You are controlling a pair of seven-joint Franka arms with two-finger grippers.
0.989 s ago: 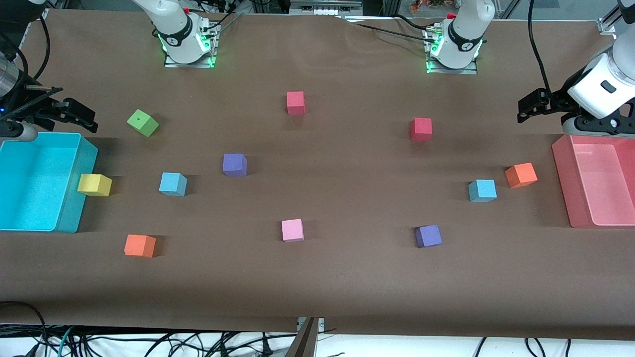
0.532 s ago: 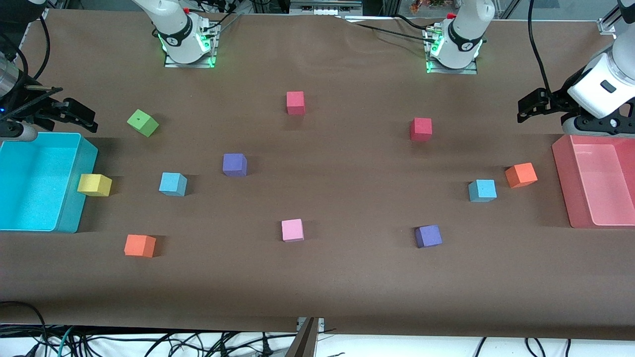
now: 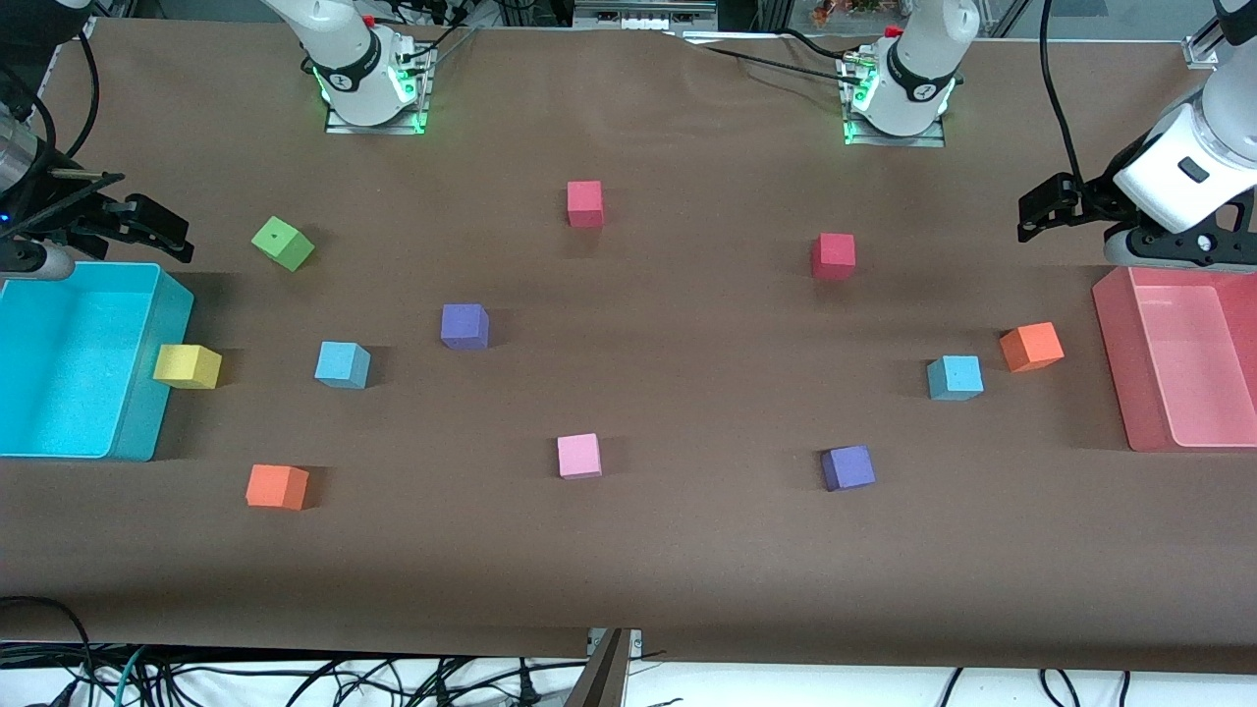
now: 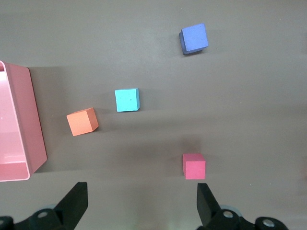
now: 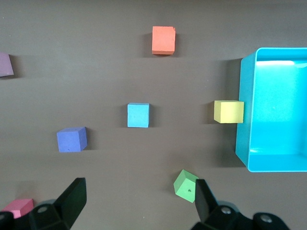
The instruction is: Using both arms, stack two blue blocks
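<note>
Both grippers up in the air w/ nothing held. Left gripper (image 3: 1043,204) hangs over the table (image 3: 687,570) by the pink bin (image 3: 1115,363), at the left arm's end; in its wrist view the fingers (image 4: 76,203) are spread wide, empty gap btwn them. Right gripper (image 3: 147,226) hangs over the table by the cyan bin (image 3: 147,412) at the right arm's end; fingers (image 5: 74,196) also wide apart, empty. Blue blocks well apart, not stacked, both flat on the table: one blue block (image 3: 342,364) twd the right arm's end, near the yellow cube (image 3: 187,366) that touches the cyan bin's wall; the other blue block (image 3: 955,377) twd the left arm's end, just beside an orange cube (image 3: 1031,347) and near the pink bin. Neither is touched by a gripper. Others: green cube (image 3: 282,243) tilted, near the right gripper; purple cube (image 3: 464,326) beside the first blue block, farther from the front cam; 2nd orange cube (image 3: 276,486) nearer the front edge; pink cube (image 3: 578,456) mid-table; 2nd purple cube (image 3: 847,467) nearer the front cam than the second blue block; two red cubes (image 3: 584,203) (image 3: 833,255) twd the bases' edge.
</note>
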